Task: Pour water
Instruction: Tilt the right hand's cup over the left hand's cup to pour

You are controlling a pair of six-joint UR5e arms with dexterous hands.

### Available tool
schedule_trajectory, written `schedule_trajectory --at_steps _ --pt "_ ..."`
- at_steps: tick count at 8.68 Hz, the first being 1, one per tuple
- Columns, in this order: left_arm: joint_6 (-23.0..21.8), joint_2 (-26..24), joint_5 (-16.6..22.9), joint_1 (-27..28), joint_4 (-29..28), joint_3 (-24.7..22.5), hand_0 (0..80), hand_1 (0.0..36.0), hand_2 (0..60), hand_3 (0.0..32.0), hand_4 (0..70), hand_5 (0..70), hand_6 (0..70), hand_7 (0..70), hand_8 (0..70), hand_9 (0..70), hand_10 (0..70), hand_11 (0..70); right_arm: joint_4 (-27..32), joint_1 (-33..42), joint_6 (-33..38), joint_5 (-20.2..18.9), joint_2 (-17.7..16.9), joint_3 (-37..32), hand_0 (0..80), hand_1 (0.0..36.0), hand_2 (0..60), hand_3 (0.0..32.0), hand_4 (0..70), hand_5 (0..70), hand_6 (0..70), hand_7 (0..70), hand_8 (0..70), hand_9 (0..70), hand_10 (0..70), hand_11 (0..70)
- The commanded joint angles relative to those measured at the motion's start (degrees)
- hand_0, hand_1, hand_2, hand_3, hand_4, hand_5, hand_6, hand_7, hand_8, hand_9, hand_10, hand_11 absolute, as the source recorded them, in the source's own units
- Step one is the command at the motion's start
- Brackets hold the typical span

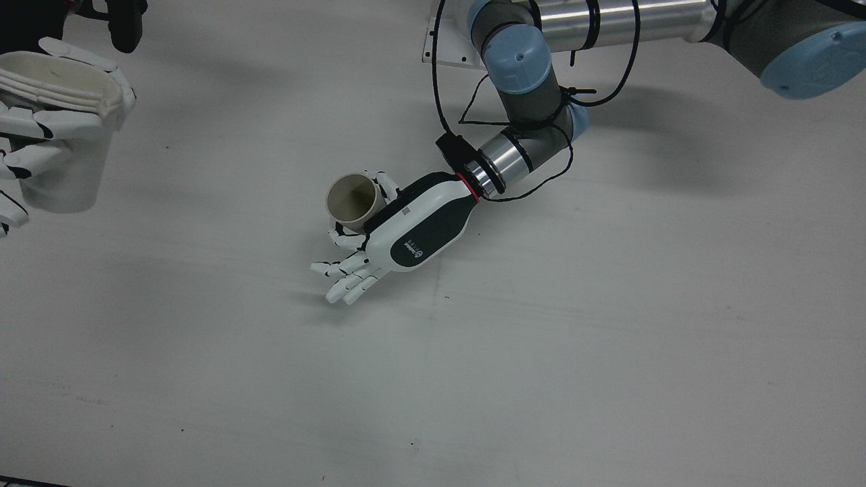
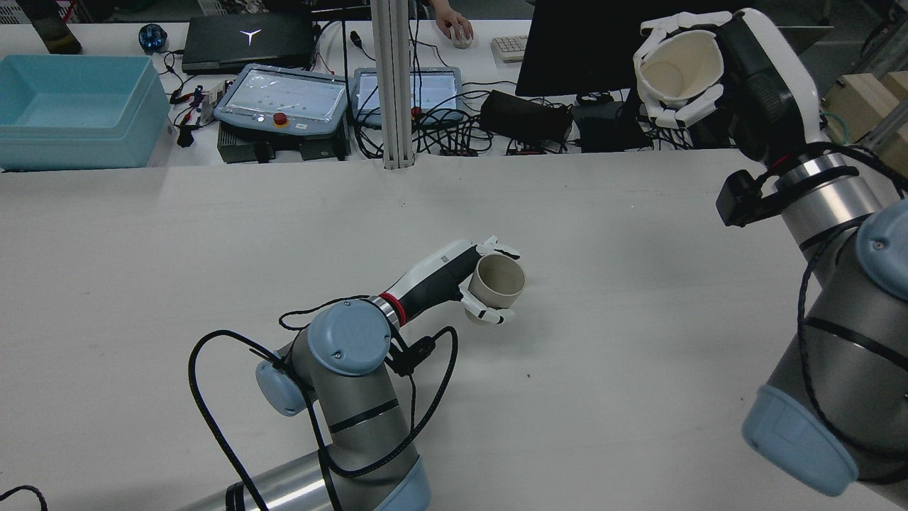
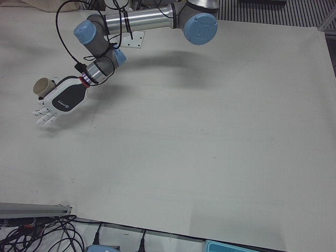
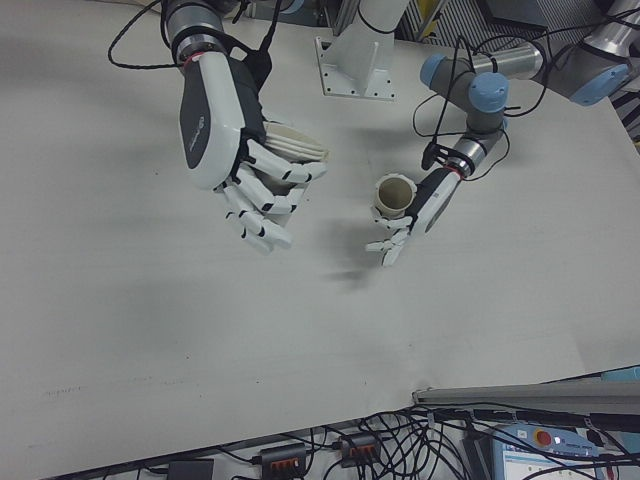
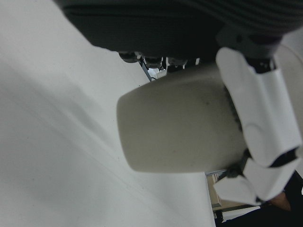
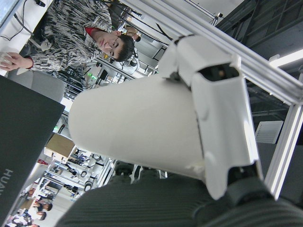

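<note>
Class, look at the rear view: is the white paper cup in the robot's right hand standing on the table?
No. The right hand holds the white paper cup raised and tilted, high above the white table.

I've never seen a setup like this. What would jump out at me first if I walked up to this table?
Probably the two white, human-like hands, each wrapped around a cup. The right hand holds a large white cup high above the table, tilted a little. The left hand holds a smaller beige cup upright near the middle of the bare white table, its mouth open to the top.
</note>
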Motion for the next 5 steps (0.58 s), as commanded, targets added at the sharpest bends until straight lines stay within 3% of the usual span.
schedule_trajectory --at_steps 1,2,4,5 --pt "0.0 -2.4 0.0 0.1 -0.7 0.4 49.2 36.0 60.0 0.0 64.3 70.0 12.9 24.9 2.4 3.5 0.0 0.0 0.1 -11.3 -24.7 9.4 1.5 8.9 80.0 36.0 60.0 0.0 70.0 69.0 45.5 70.0 16.6 27.3 11.2 19.4" --pt "-0.7 -2.4 0.1 -0.2 -0.1 -1.1 49.5 36.0 60.0 0.0 64.3 70.0 12.7 24.8 2.4 3.5 0.0 0.0 0.1 -14.6 -32.4 12.8 1.5 10.9 80.0 36.0 60.0 0.0 70.0 68.8 44.1 70.0 15.2 25.4 11.5 19.9" --pt "-5.7 -2.2 0.2 -1.3 1.4 -2.0 49.4 36.0 60.0 0.0 63.9 70.0 12.3 24.1 2.1 3.4 0.0 0.0 0.3 -17.0 -39.4 16.4 1.1 10.4 80.0 36.0 60.0 0.0 70.0 66.4 38.5 70.0 12.7 21.7 12.5 21.4" --pt "-6.0 -1.9 0.2 -2.2 2.3 -3.9 49.3 36.0 60.0 0.0 63.5 70.0 12.1 23.7 2.1 3.3 0.0 0.0 0.3 -17.0 -42.2 18.2 0.8 10.2 80.0 36.0 60.0 0.0 70.0 65.6 37.2 68.3 12.3 21.0 12.7 21.7"
